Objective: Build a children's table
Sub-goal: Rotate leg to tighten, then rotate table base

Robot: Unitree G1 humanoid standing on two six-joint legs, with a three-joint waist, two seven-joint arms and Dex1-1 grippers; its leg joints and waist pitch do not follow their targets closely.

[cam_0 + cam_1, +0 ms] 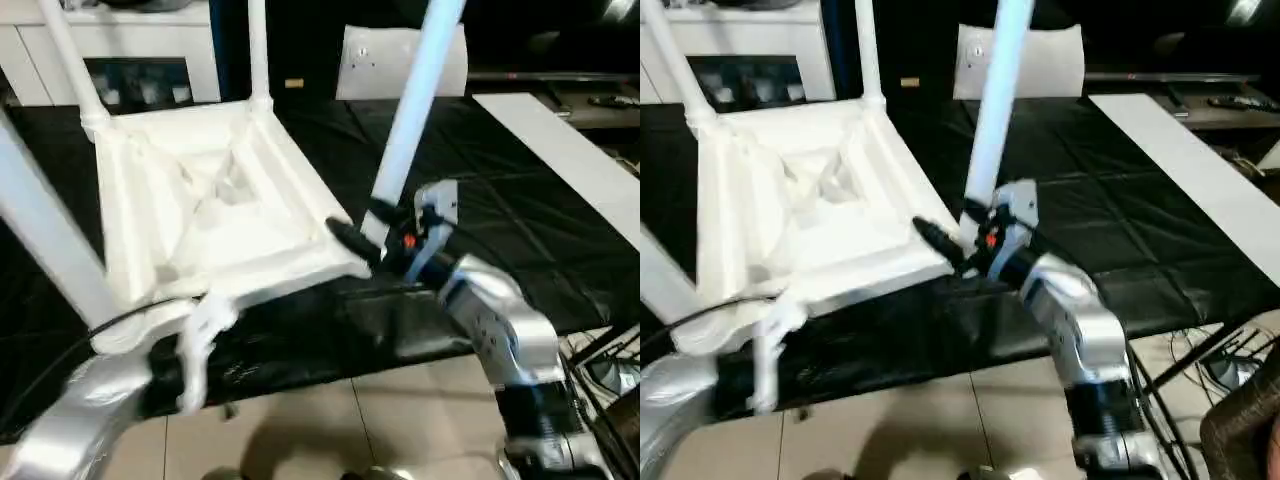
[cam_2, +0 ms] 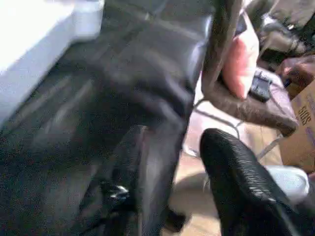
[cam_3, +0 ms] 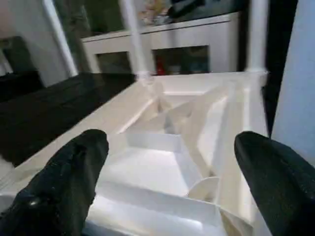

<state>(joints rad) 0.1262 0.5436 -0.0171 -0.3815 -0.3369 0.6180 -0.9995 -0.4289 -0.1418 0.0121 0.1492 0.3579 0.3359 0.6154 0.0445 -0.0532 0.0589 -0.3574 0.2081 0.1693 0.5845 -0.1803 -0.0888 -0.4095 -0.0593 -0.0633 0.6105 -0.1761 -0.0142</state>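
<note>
Silver forearms low in front | left hand parted, empty | right hand wide open at leg — all four legs in tabletop | next: turn the table further round

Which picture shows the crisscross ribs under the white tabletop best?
The right wrist view: the tabletop is close, its ribs crisp between the right gripper fingers. Both eye views show the whole upside-down top, but blurrier. The left wrist view catches just a white edge.
</note>
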